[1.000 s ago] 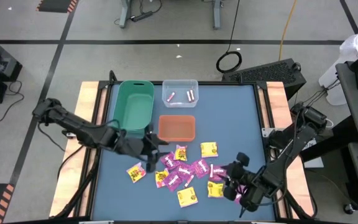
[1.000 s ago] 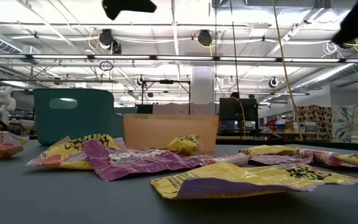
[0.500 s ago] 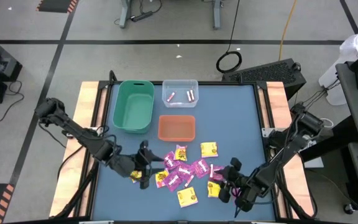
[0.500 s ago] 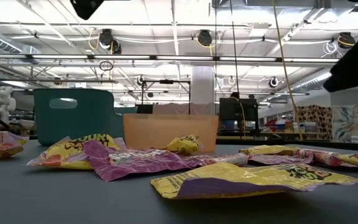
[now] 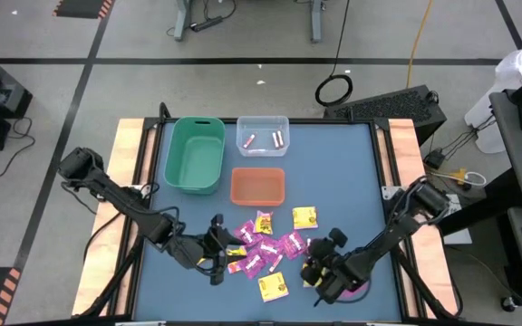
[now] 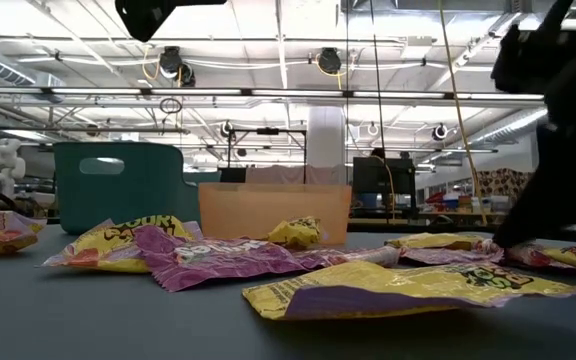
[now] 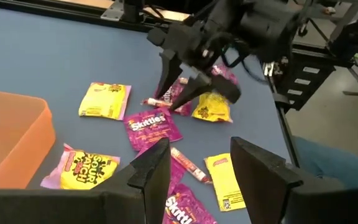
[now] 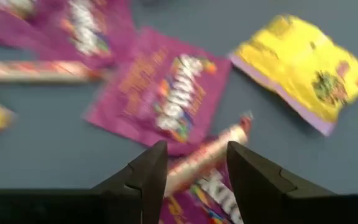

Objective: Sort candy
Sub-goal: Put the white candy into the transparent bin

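Your candy [image 5: 265,249] lies scattered on the near half of the blue counter [image 5: 352,181]: yellow packets, magenta packets and a few thin pale sticks, loosely overlapping in one patch in front of the orange bin [image 5: 258,186]. One yellow packet [image 5: 305,216] sits a little apart toward the orange bin, and another yellow packet [image 5: 273,287] lies nearest the counter's front edge.

Your right tool [image 5: 320,272] is at the right end of that patch, low over the sweets. In its wrist view the two fingers [image 8: 145,177] stand apart with nothing between them, and a pale stick [image 8: 207,155] lies on the counter just ahead of the gap, resting across a magenta packet [image 8: 163,99], with a yellow packet [image 8: 303,71] off to one side. In the left wrist view you can see the same tool reaching down among the sweets beside a crumpled yellow packet [image 7: 211,107].

Your left tool [image 5: 217,255] is at the left end of the patch, its fingers [image 7: 151,174] parted and empty, above the counter with a stick [image 7: 188,163] and magenta packets lying ahead of it.

Behind the patch stand the green bin [image 5: 195,154] and the clear bin [image 5: 262,135], which has a few sticks in it.
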